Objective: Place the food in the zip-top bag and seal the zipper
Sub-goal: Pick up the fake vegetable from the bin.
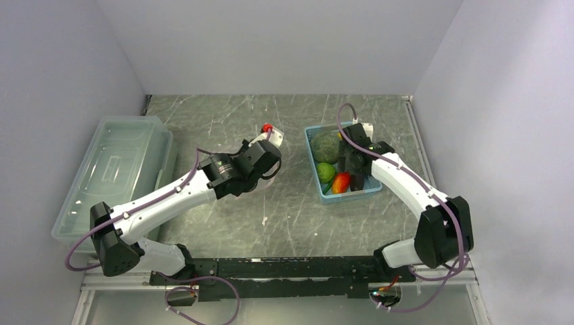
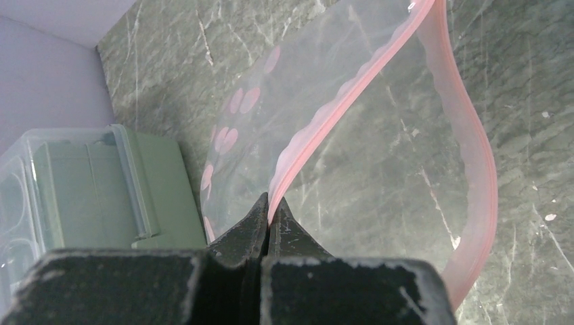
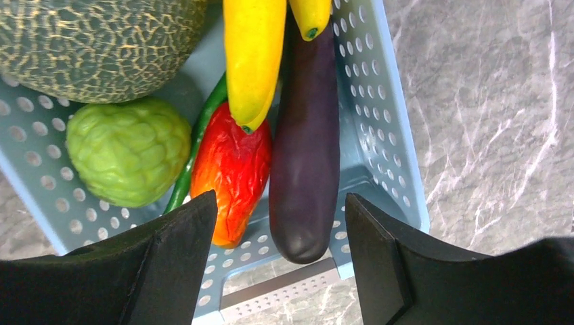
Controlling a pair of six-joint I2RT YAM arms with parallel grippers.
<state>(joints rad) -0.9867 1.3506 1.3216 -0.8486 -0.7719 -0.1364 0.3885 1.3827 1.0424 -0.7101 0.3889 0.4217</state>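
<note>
My left gripper [image 2: 271, 203] is shut on the pink zipper [image 2: 352, 81] of the clear zip-top bag [image 2: 325, 115] and holds the mouth open above the table. In the top view it [image 1: 269, 150] is left of the basket. The food lies in the light-blue basket [image 3: 379, 101]: banana [image 3: 254, 54], purple eggplant [image 3: 304, 135], red-orange fruit [image 3: 233, 169], lime-green fruit [image 3: 128, 149], dark green round fruit [image 3: 95, 40] and thin green vegetable [image 3: 200, 135]. My right gripper [image 3: 281, 198] is open just above the basket's near end, its jaws either side of the eggplant's tip, touching nothing.
A large translucent bin [image 1: 115, 169] with a lid stands at the left, close behind the left arm; it also shows in the left wrist view [image 2: 81, 189]. The basket [image 1: 352, 196] sits right of centre. Grey walls close in on three sides.
</note>
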